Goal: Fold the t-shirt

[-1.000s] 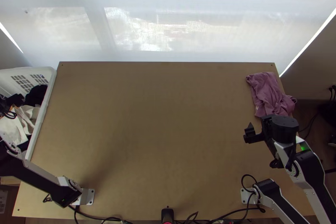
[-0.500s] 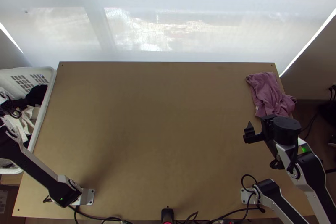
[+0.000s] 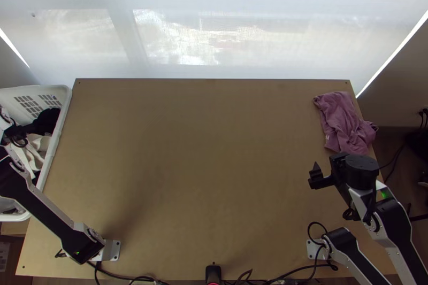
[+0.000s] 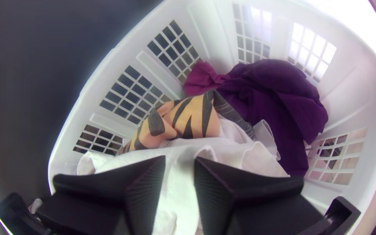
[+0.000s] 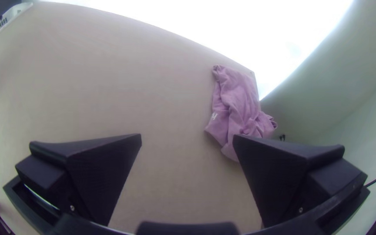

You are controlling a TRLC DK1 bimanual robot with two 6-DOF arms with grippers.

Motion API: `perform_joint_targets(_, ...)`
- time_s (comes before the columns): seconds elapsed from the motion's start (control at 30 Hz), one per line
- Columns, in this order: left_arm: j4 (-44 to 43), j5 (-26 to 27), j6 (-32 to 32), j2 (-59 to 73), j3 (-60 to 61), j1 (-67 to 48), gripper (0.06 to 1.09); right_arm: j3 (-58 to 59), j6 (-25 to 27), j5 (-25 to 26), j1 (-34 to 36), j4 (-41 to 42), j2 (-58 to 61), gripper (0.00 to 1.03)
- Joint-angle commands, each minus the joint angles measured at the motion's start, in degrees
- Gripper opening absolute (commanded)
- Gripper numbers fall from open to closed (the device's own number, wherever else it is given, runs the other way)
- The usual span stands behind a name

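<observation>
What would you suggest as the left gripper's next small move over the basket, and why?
I would probably lower the left gripper slightly, then close it on the white cloth in the basket: its fingers stand a little apart, that cloth shows in the gap between them, and it lies bunched on top of the pile there, so it looks the easiest piece to pinch.

Top view: left edge crops my left arm (image 3: 38, 214) and the white basket (image 3: 61, 93). My left gripper (image 3: 15, 134) hides part of the white cloth (image 4: 179, 174). Pale mark (image 5: 214, 116) on the t-shirt (image 3: 342, 116) too small for me.
</observation>
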State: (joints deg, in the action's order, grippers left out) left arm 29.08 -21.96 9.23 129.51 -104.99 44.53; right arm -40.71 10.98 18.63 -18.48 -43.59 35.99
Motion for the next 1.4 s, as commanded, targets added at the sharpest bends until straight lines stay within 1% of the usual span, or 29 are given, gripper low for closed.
perform_joint_targets(0.0,-1.0,-0.3,2.5,0.0,-1.6,0.0,0.1,1.4,0.0,-0.2,0.0,0.0,-1.2,0.98)
perform_joint_targets(0.17,0.0,0.5,2.0,-1.9,-0.8,0.2,0.1,1.3,0.0,-0.2,0.0,-0.5,-2.0,0.98)
perform_joint_targets(0.23,0.5,1.7,1.8,-3.7,-0.7,0.2,0.1,1.3,0.0,-0.3,0.0,-0.8,-2.2,0.98)
perform_joint_targets(0.33,1.0,3.1,1.3,-7.9,-0.7,-0.4,0.1,1.3,0.0,-0.3,0.0,-0.8,-2.7,0.98)
perform_joint_targets(0.47,1.5,3.6,0.4,-15.1,-0.9,-2.1,0.1,0.8,0.0,-0.3,0.0,-0.8,-2.7,0.98)
perform_joint_targets(0.53,2.7,4.2,0.3,-19.4,-0.9,-3.8,0.1,0.5,0.0,-0.3,0.0,-0.9,-2.7,0.98)
perform_joint_targets(0.63,3.7,7.1,0.3,-26.2,-1.0,-6.4,0.1,-0.1,0.0,-0.3,0.0,-0.8,-2.7,0.98)
perform_joint_targets(0.83,3.7,7.8,-0.4,-40.1,-2.3,-14.4,0.1,-1.0,0.1,-0.2,0.0,-0.9,-2.8,0.98)
perform_joint_targets(0.97,3.1,7.8,-2.1,-43.6,-9.1,-19.6,0.1,-1.0,0.1,-0.3,0.3,-1.2,-3.3,0.98)
perform_joint_targets(1.0,1.9,7.8,-2.3,-44.3,-10.4,-20.9,0.1,-1.0,0.1,-0.3,0.3,-1.5,-3.6,0.98)
perform_joint_targets(1.1,-5.9,7.6,-2.2,-46.7,-12.2,-24.6,0.1,-0.9,0.0,-0.3,0.4,-2.4,-4.4,0.98)
perform_joint_targets(1.2,-7.5,6.9,-2.1,-45.8,-19.5,-29.1,0.1,-0.6,0.0,-0.3,0.6,-2.8,-5.3,0.98)
perform_joint_targets(1.27,-8.3,5.4,-2.0,-44.5,-24.5,-32.8,0.1,-0.5,-0.2,-0.3,0.6,-3.1,-5.8,0.98)
perform_joint_targets(1.37,-14.1,3.1,1.6,-44.8,-24.9,-39.5,0.1,-0.3,-0.3,-0.3,0.9,-3.3,-6.3,0.98)
